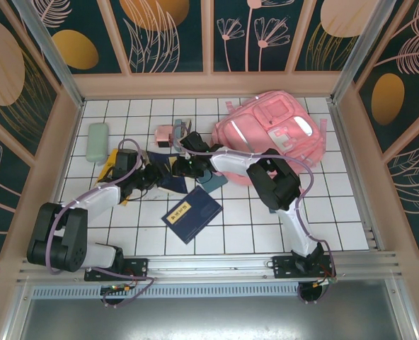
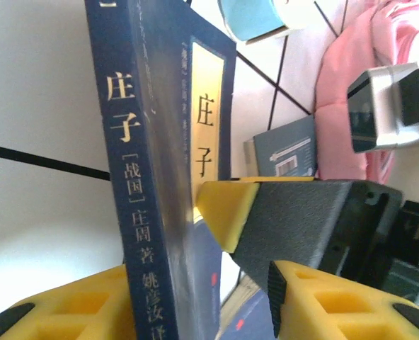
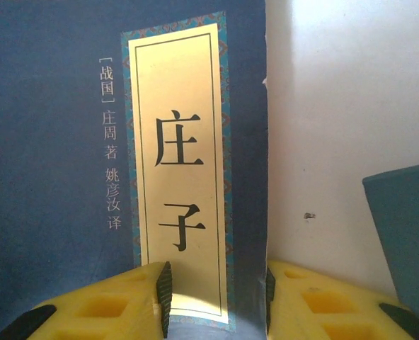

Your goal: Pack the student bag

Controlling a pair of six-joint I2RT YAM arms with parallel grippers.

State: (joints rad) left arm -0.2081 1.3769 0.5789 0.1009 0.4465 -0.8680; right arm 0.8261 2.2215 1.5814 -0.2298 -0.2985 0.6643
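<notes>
Item: dark blue paperback (image 2: 135,142) with a gold title panel on the cover and Chinese lettering down the spine. Position: mid-table between the two arms, tipped so its spine faces the left wrist camera. Hold, first: left gripper (image 2: 195,312), yellow fingers astride the spine edge and part open; whether they pinch cannot be told. Hold, second: right gripper (image 3: 216,308), jaws part open over the cover near its long edge, one fingertip (image 2: 220,209) against the cover, nothing clamped between them. Destination: student bag (image 1: 270,131), pink, at the back of the table, right of centre and a short gap from the paperback; its opening cannot be made out. Nearby: a second blue book (image 1: 192,214) flat on the tiles and a teal book (image 1: 213,182). Handling note, as judgement: the step is securing the paperback for the bag. The right fingertip should steady the cover while the left closes squarely across the thickness, deep on the spine, before any lift. A shallow grip would likely let the pages fan and slip.
</notes>
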